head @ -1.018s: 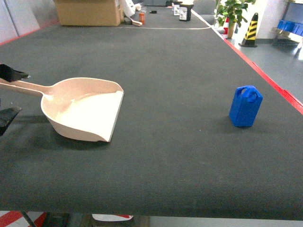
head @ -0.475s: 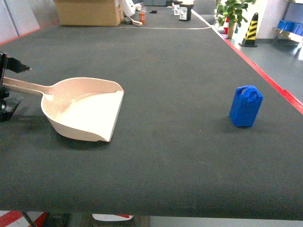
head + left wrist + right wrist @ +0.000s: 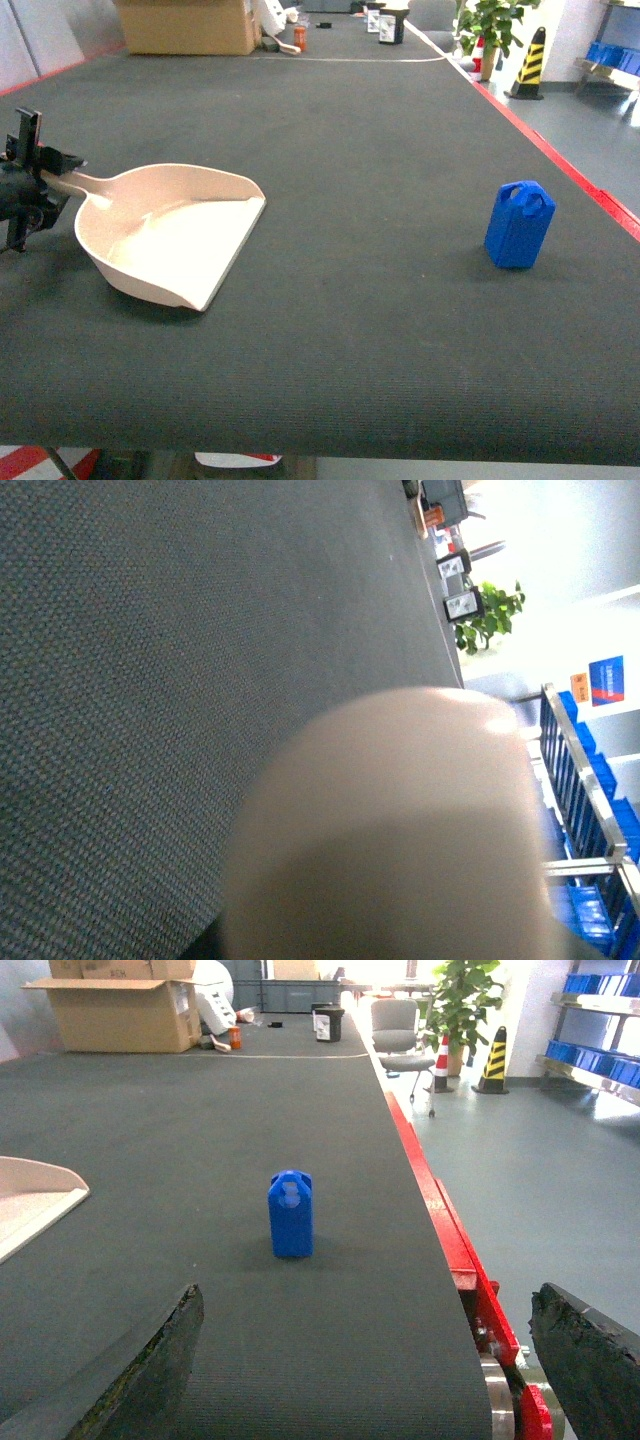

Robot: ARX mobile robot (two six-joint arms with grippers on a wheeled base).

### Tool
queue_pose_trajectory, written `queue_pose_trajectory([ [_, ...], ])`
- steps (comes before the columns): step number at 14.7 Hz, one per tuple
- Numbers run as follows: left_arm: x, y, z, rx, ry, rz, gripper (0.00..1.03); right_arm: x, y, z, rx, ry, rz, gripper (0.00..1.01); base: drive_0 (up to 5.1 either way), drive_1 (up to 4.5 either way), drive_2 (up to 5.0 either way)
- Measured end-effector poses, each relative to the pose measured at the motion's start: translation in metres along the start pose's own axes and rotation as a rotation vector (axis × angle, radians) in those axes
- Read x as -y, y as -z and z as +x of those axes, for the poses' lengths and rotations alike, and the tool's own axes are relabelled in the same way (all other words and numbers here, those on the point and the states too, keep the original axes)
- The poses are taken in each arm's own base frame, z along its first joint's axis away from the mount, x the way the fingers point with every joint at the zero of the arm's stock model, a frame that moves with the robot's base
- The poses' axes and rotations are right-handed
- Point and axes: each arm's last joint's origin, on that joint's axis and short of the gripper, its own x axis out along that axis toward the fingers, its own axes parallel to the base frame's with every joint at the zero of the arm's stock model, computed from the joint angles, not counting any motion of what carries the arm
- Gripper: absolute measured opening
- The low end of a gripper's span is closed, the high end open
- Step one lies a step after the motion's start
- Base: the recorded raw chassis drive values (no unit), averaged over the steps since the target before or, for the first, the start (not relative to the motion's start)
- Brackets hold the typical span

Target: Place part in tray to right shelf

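Fingers of the left gripper [image 3: 42,172] are clamped on the handle of the beige tray [image 3: 170,232], whose scoop lies on the dark table [image 3: 360,150] just beyond them. The right gripper [image 3: 370,1360] has its fingers [image 3: 150,1365] spread wide, grasping nothing. Ahead of that gap, well apart from it, the blue part [image 3: 291,1214] stands upright near the table's red edge [image 3: 440,1220].

Blue part [image 3: 291,1214] stands upright on the dark worktop [image 3: 200,1140]. Right gripper [image 3: 365,1360] fingers [image 3: 150,1370] spread wide apart, nothing between them. Tray [image 3: 30,1200] corner at left edge.
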Motion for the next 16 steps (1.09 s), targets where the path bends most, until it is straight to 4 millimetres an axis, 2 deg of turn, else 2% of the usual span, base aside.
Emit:
queue_pose_trajectory([
  [1,0.0,0.001,-0.002,0.002,0.019,-0.033,0.2,0.0,0.0,0.0,0.0,0.0,0.0,0.98,0.0,0.0,0.0],
  [2,0.007,0.001,-0.007,0.004,0.039,-0.073,0.16,0.0,0.0,0.0,0.0,0.0,0.0,0.98,0.0,0.0,0.0],
  [5,0.023,0.005,-0.028,0.018,0.108,-0.072,0.15,0.0,0.0,0.0,0.0,0.0,0.0,0.98,0.0,0.0,0.0],
  [6,0.038,0.009,-0.042,0.025,0.163,-0.069,0.15,0.0,0.0,0.0,0.0,0.0,0.0,0.98,0.0,0.0,0.0],
  [8,0.084,0.02,-0.065,0.012,0.264,-0.061,0.15,0.0,0.0,0.0,0.0,0.0,0.0,0.98,0.0,0.0,0.0],
  [10,0.119,0.047,-0.089,-0.035,0.363,-0.062,0.14,0.0,0.0,0.0,0.0,0.0,0.0,0.98,0.0,0.0,0.0],
  [13,0.121,0.065,-0.102,-0.059,0.359,-0.078,0.14,0.0,0.0,0.0,0.0,0.0,0.0,0.98,0.0,0.0,0.0],
  [16,0.118,0.086,-0.126,-0.056,0.313,-0.074,0.14,0.0,0.0,0.0,0.0,0.0,0.0,0.98,0.0,0.0,0.0],
])
